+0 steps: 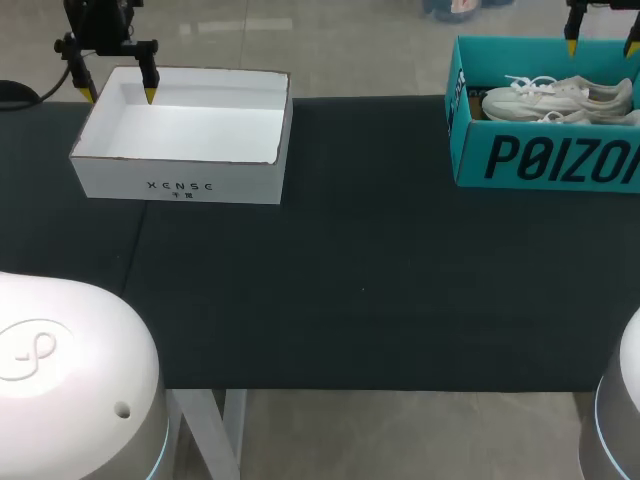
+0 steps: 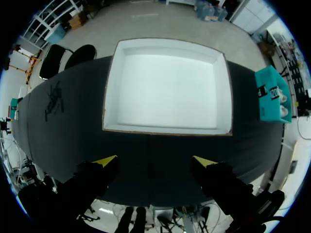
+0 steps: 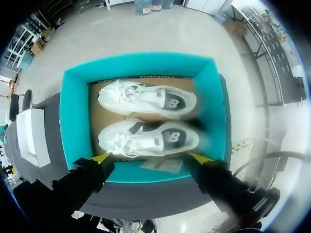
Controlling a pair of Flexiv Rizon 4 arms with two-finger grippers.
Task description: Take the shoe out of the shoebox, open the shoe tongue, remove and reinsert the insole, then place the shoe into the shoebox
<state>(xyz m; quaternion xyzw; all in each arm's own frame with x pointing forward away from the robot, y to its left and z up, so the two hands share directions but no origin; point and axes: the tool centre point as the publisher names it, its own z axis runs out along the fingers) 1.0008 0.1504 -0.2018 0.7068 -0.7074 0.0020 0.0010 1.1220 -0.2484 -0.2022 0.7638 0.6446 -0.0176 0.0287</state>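
Note:
A teal shoebox (image 1: 540, 160) stands open at the table's far right with two white shoes (image 1: 555, 98) lying side by side in it. In the right wrist view the box's wall (image 3: 73, 111) frames both shoes on a brown floor. The nearer shoe (image 3: 148, 137) lies just ahead of my right gripper (image 3: 150, 158), which hangs open above the box's near wall with nothing between its fingers. In the head view that gripper (image 1: 602, 45) is over the box's back edge. My left gripper (image 1: 118, 95) hovers open over the far left.
An empty white box (image 1: 180, 185) sits at the far left, under and ahead of my left gripper (image 2: 155, 161); its bare floor (image 2: 165, 87) shows in the left wrist view. Black cloth (image 1: 350, 280) covers the table between the boxes.

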